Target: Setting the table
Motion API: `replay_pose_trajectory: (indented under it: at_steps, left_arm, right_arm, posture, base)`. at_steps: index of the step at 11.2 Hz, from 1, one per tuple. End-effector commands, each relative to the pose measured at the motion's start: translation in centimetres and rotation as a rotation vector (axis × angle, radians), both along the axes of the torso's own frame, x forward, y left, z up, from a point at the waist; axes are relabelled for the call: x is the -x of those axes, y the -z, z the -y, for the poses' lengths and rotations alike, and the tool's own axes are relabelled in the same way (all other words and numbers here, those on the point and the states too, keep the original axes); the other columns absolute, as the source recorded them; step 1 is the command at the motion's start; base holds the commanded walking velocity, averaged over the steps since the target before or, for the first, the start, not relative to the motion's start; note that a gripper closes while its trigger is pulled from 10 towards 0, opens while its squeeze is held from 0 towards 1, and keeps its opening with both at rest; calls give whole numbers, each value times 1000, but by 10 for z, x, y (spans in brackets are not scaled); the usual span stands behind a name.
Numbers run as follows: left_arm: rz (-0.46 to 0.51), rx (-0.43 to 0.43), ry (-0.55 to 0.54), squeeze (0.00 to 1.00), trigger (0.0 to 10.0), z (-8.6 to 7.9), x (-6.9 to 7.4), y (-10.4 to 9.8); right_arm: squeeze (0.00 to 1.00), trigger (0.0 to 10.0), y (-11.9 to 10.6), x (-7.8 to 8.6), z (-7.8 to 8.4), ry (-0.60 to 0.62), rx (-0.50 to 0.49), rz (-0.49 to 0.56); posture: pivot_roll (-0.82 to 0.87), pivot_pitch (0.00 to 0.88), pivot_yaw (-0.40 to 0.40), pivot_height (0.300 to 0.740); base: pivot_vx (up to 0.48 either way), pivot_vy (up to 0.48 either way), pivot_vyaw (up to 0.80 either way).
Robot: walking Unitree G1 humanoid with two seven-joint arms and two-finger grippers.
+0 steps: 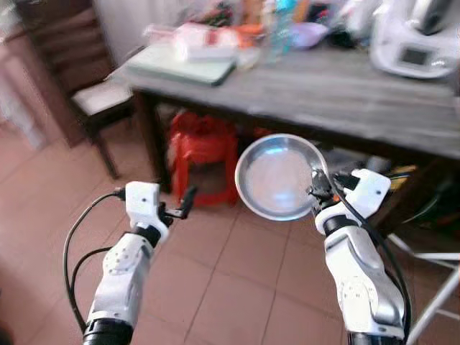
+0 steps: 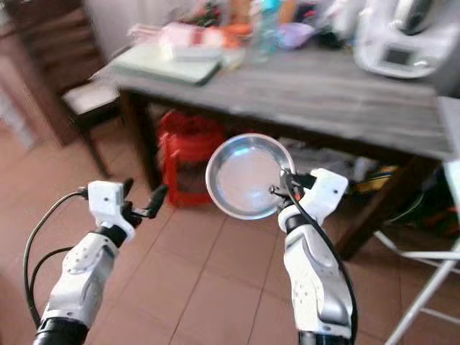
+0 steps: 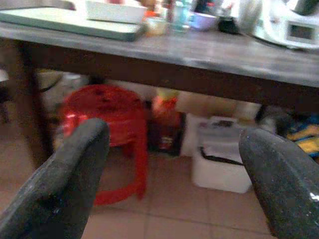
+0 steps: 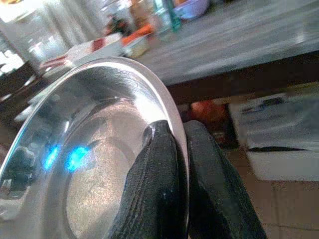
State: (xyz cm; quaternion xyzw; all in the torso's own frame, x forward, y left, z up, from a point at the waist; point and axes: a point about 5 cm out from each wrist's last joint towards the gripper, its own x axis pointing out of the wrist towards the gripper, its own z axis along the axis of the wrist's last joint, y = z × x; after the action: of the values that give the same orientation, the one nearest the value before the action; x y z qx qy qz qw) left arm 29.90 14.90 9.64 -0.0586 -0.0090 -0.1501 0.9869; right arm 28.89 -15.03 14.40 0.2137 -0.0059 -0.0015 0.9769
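A shiny steel plate [image 1: 277, 176] hangs tilted on edge in front of the dark wooden table [image 1: 338, 93], held by its right rim. My right gripper [image 1: 317, 188] is shut on that rim; in the right wrist view both black fingers [image 4: 159, 184] pinch the plate's edge [image 4: 99, 149]. My left gripper [image 1: 181, 205] is raised over the tiled floor to the left of the plate, open, with nothing between its fingers [image 3: 75, 174].
The table carries a green board [image 1: 183, 65], a white tray, bottles and a white appliance [image 1: 413, 39]. Under it stand a red stool [image 1: 203, 154] and a white box [image 3: 222, 159]. A dark chair [image 1: 86, 93] stands at the left, a white frame [image 1: 438, 287] at the right.
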Motion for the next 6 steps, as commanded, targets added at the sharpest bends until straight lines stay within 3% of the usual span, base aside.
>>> replay_pose_trajectory:
  at_steps: [1, 3, 6]
  left_arm:
    - [9, 3, 36, 0, 10000, 13, -1, -3]
    - [3, -2, 41, 0, 10000, 13, -1, -1]
    - [5, -8, 34, 0, 10000, 10, 2, 0]
  right_arm:
    - [0, 10000, 1, 2, 10, 37, 4, -6]
    - [0, 10000, 3, 3, 12, 35, 9, -11]
    - [0, 10000, 1, 6, 17, 48, 20, -8]
  posture:
    - [0, 78, -17, 740]
    - [-4, 77, -16, 740]
    - [-4, 77, -16, 740]
  base:
    - [326, 0, -669]
    - [322, 0, -431]
    - [325, 0, 0]
